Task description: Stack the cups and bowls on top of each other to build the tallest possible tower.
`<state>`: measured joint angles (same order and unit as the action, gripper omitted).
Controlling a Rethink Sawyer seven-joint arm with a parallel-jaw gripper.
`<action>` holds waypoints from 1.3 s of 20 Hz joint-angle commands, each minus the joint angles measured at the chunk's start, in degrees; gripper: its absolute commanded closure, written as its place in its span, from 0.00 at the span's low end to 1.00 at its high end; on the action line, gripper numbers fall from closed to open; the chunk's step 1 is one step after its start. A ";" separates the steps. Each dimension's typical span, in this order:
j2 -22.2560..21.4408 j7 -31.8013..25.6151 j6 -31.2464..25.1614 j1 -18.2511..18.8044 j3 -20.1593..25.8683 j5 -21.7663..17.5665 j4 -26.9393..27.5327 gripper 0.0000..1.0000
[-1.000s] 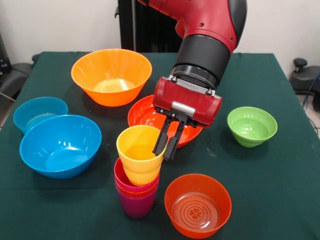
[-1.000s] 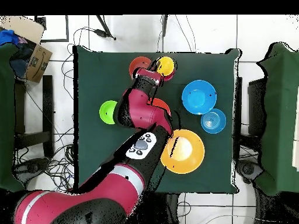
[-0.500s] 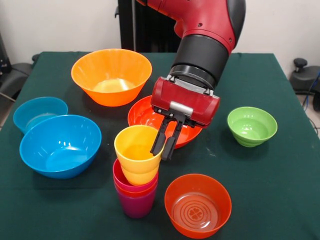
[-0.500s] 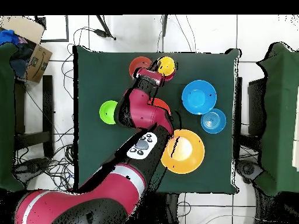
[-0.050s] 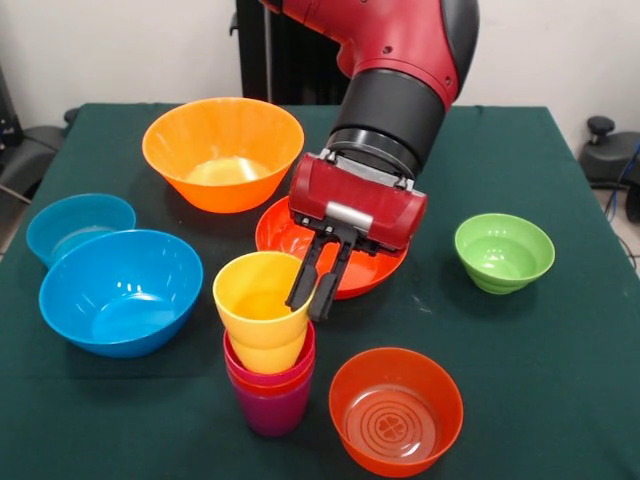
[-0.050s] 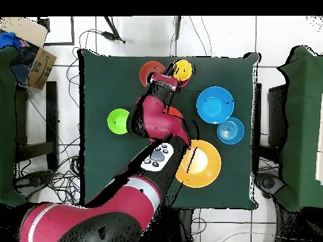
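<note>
Gripper (image 5: 312, 285) fingers are clamped over the yellow cup's (image 5: 258, 310) rim, one inside, one outside, so the cup is kept tilted atop the tower (image 5: 268, 375), beside the translucent orange bowl (image 5: 396, 408).

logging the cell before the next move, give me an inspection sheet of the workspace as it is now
surface: dark green cloth-covered table.
job's things: four nested glossy plastic cups; tilted yellow cup on top, purple cup at the base. Loose plastic bowls: large orange-yellow, large blue, small blue, shallow red-orange, small green, small translucent orange.
clutter: nothing seen on the table.
grippers: claw pinching the yellow cup's rim.
cables: tangled on the floor.
surroundings: cardboard box, white tiled floor.
</note>
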<state>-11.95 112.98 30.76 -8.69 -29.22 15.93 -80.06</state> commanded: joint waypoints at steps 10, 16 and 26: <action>2.15 8.13 0.96 1.10 5.98 -3.02 -1.37 1.00; 2.38 8.63 0.09 1.28 6.73 -3.42 -1.75 1.00; 2.00 9.41 -0.46 1.99 8.10 -4.75 -1.76 1.00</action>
<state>-9.78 112.98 32.62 -8.06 -29.13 15.91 -80.06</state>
